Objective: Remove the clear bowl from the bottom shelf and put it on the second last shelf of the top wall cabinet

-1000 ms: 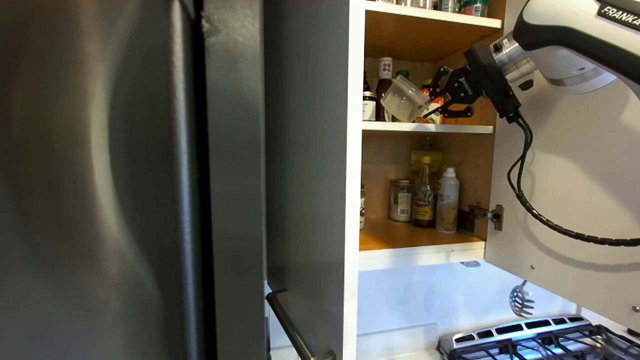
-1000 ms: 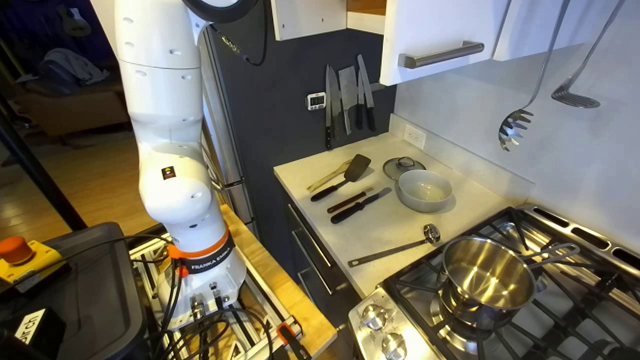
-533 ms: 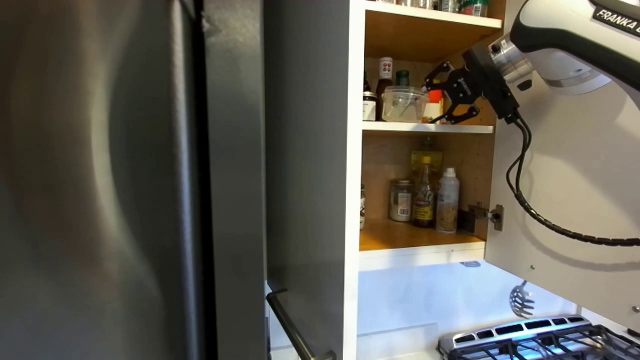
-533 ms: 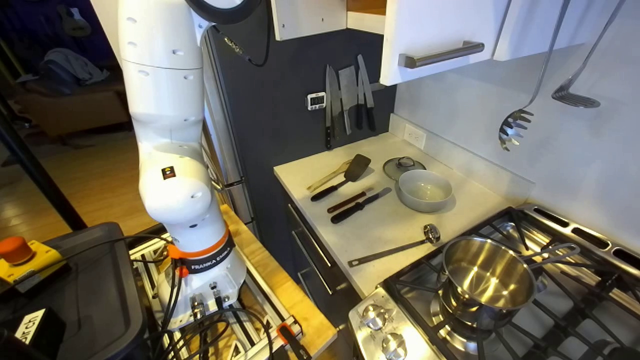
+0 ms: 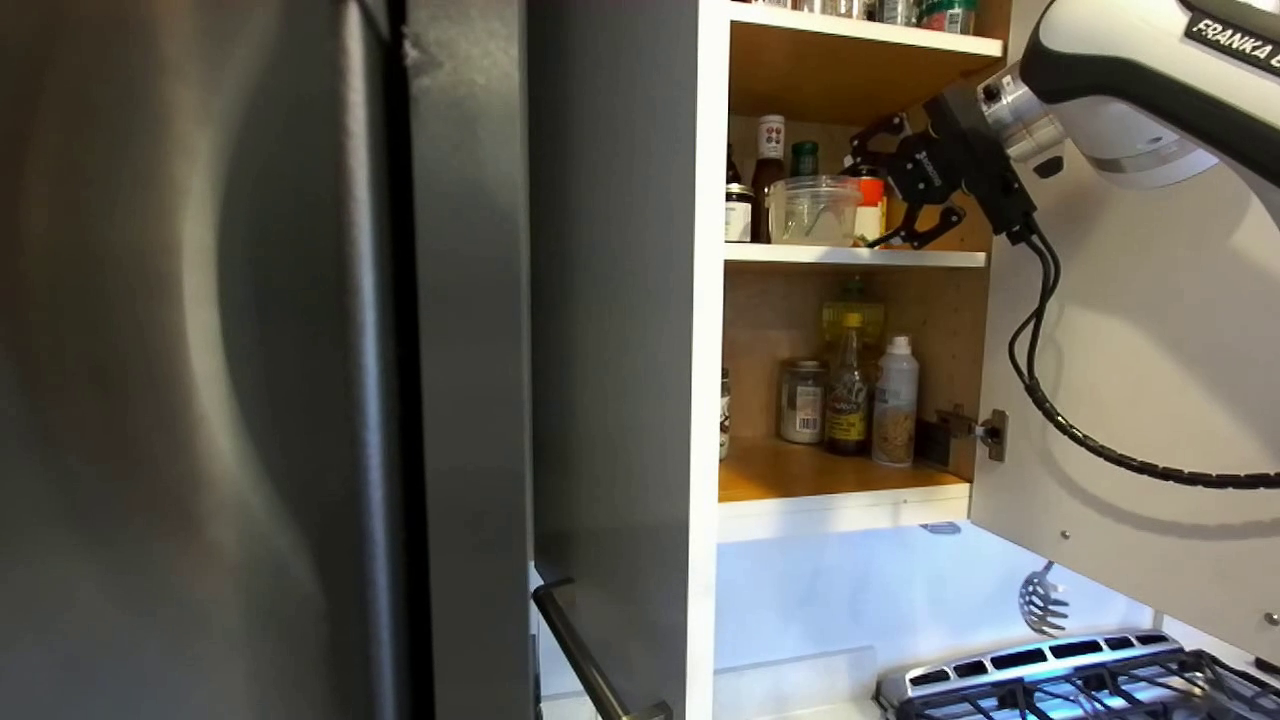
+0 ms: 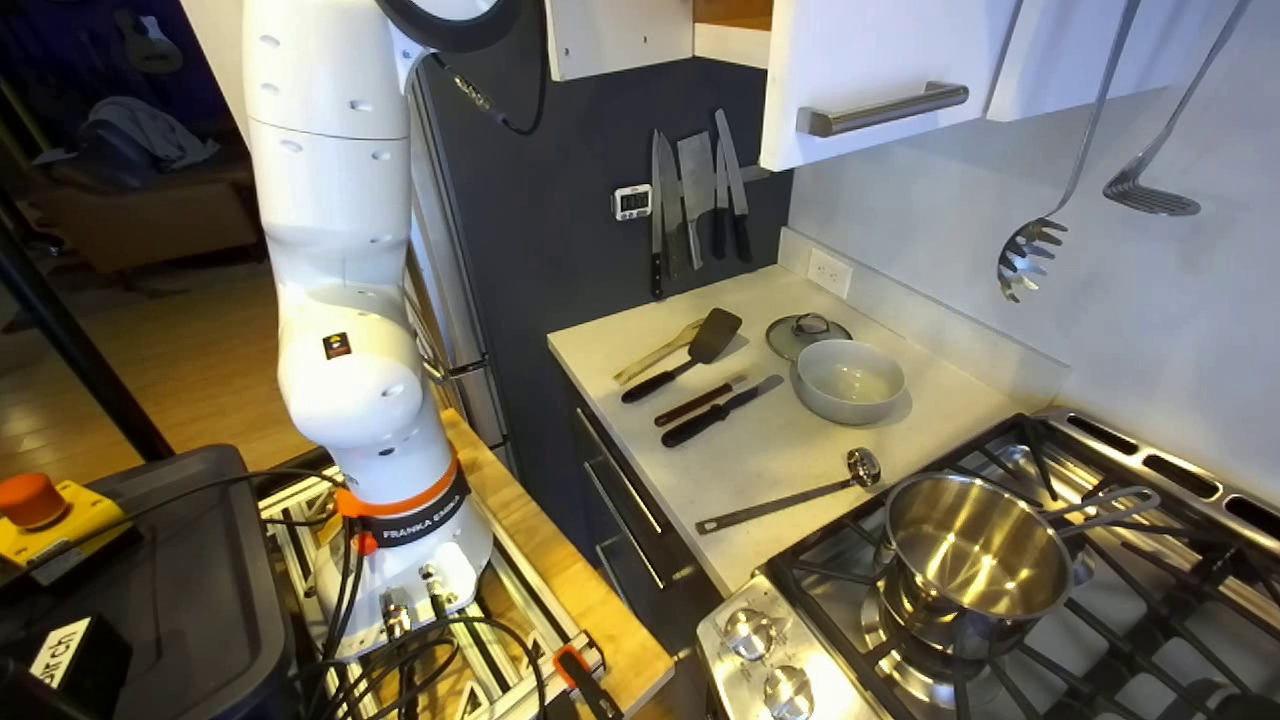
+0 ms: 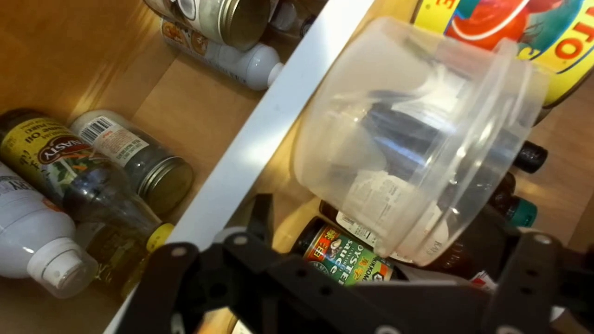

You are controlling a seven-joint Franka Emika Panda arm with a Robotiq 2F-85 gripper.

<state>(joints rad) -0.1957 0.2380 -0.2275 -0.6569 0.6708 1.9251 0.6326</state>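
Observation:
The clear bowl (image 5: 812, 215) stands upright on the shelf (image 5: 850, 258) just above the bottom one in the wall cabinet, close to its front edge. Its rim and see-through wall fill much of the wrist view, where the bowl (image 7: 334, 134) hides part of the bottles behind it. Right at its side, my gripper (image 5: 862, 204) is open, one finger above rim height and one low near the shelf. Nothing is clamped between the fingers; whether a fingertip touches the bowl I cannot tell.
Behind the bowl are sauce bottles, among them an oyster sauce bottle (image 7: 345, 253), and a tomato can (image 7: 510, 21). The bottom shelf (image 5: 770, 470) holds several bottles and jars. An open cabinet door (image 5: 1130, 330) flanks the arm. Below, a pot (image 6: 975, 560) sits on the stove.
One second ago the bowl hung tilted at the gripper's fingers. It has dropped upright onto the shelf, and the fingers have spread wide. The arm has shifted only slightly.

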